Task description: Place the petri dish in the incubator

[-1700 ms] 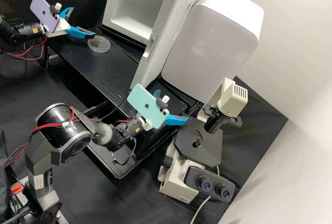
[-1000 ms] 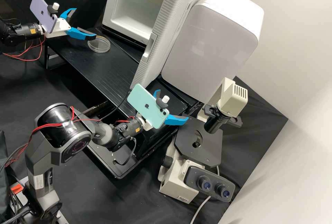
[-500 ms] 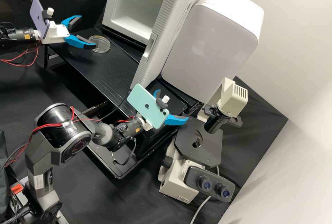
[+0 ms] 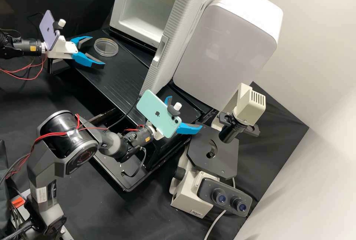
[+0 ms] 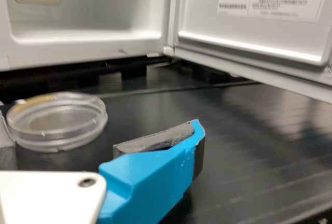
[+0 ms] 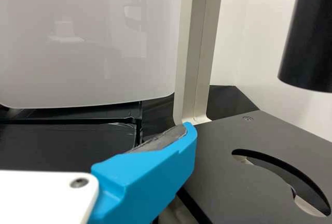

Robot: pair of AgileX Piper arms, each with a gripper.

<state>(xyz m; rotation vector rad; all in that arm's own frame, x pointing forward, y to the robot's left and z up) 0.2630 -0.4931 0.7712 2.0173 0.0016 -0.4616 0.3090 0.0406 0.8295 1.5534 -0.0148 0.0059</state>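
A clear lidded petri dish lies on the black bench in front of the open white incubator. My left gripper is open, low over the bench just on the near-left side of the dish, apart from it. In the left wrist view the petri dish sits beyond one blue finger, with the incubator chamber behind. My right gripper hangs open and empty beside the microscope stage, one blue finger showing in its wrist view.
The incubator door stands swung out toward the bench's middle. A large white box stands right of it. A microscope occupies the front right, its dark condenser above the stage.
My left gripper has come down and swung toward the near side of the dish, staying open. The dish and the right arm have not moved.
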